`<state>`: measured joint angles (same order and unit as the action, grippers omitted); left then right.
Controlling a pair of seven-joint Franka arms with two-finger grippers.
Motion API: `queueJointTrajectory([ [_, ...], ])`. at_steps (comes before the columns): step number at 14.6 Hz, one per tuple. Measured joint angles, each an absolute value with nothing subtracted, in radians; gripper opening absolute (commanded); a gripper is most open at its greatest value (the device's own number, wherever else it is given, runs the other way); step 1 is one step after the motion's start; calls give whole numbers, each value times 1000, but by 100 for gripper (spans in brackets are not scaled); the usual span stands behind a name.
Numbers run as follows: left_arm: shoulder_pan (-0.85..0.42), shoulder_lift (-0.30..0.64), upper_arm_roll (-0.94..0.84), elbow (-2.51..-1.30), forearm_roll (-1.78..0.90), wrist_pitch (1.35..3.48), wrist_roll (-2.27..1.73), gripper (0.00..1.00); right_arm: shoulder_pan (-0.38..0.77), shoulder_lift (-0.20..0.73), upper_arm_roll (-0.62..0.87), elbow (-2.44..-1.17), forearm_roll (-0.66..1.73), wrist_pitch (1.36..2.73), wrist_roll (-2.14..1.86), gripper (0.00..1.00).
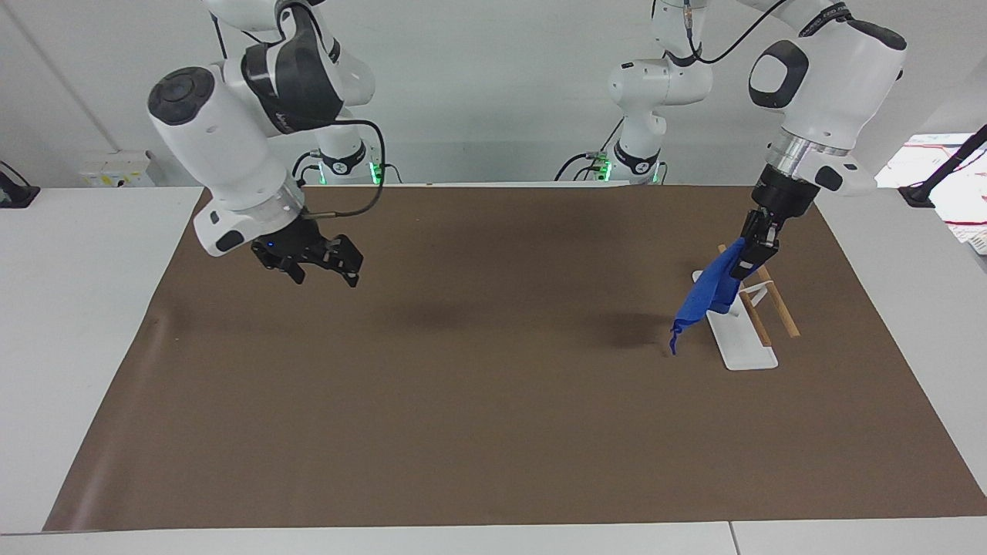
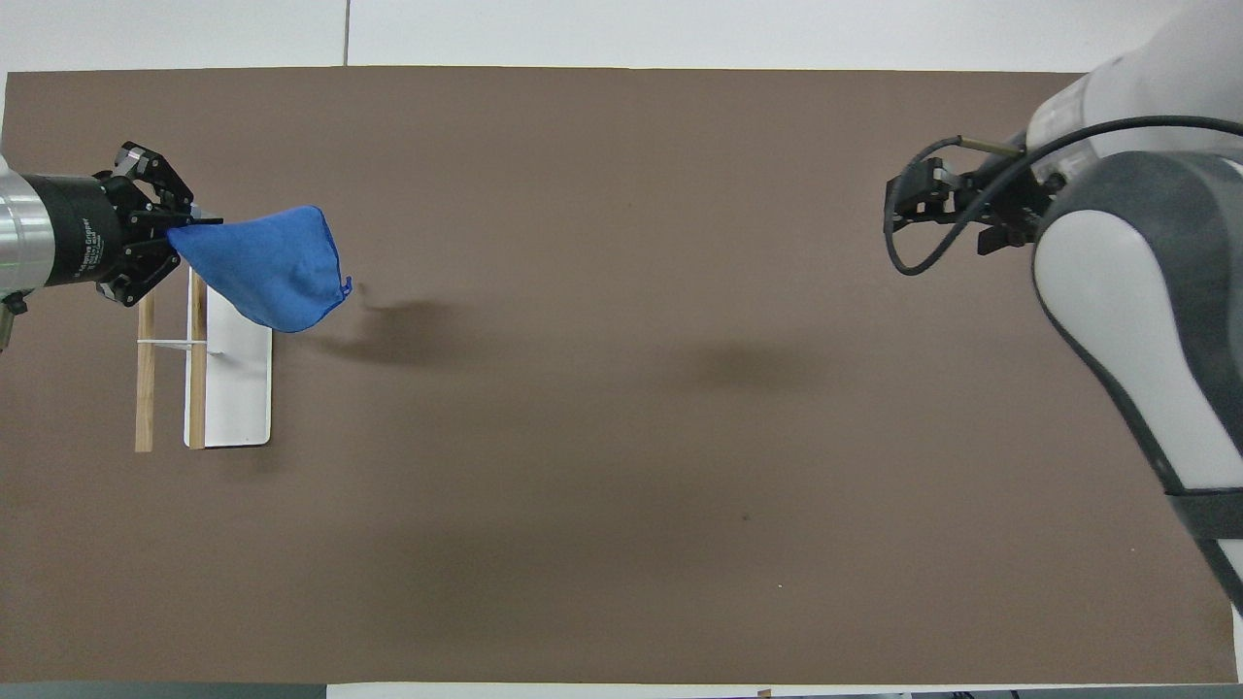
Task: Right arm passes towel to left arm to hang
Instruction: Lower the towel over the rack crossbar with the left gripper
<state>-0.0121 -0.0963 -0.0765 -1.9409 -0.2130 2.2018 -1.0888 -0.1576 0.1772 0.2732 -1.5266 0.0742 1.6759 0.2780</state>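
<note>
The blue towel point(image 1: 705, 297) point(image 2: 262, 262) hangs by one corner from my left gripper point(image 1: 746, 258) point(image 2: 184, 225), which is shut on it. It dangles in the air over the mat by the white base point(image 1: 744, 343) point(image 2: 233, 388) of the rack, beside the two wooden bars point(image 1: 775, 297) point(image 2: 145, 388). The towel's low tip hangs just above the mat. My right gripper point(image 1: 320, 266) point(image 2: 903, 209) is open and holds nothing. It hovers over the brown mat toward the right arm's end of the table, well apart from the towel.
A brown mat point(image 1: 493, 424) covers most of the white table. The rack stands on it toward the left arm's end. Papers point(image 1: 944, 173) lie off the mat at that same end.
</note>
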Motion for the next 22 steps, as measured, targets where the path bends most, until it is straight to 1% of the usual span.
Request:
queueJointTrajectory([
  [4, 18, -132, -76, -2024, -202, 2269, -1183, 0, -69, 47, 33, -1526, 43, 1513, 99, 100],
  [6, 38, -149, -75, -2054, -201, 2282, -1245, 0, -68, 2, -21, -1538, 22, 1474, 5, 100],
  [9, 90, -161, -74, -2070, -196, 2284, -1342, 0, -67, -23, -34, -1588, -10, 1479, -31, 100],
  [12, 150, -164, -74, -2074, -180, 2285, -1387, 0, -65, -45, -53, -1668, -19, 1526, -35, 100],
  [14, 186, -167, -73, -2078, -180, 2285, -1401, 0, -65, -58, -72, -1699, -19, 1541, -51, 100],
  [17, 231, -183, -74, -2111, -179, 2302, -1416, 0, -65, -66, -79, -1704, -19, 1544, -61, 100],
  [22, 283, -204, -75, -2167, -179, 2409, -1428, 0, -58, -67, -79, -1704, -19, 1546, -61, 100],
])
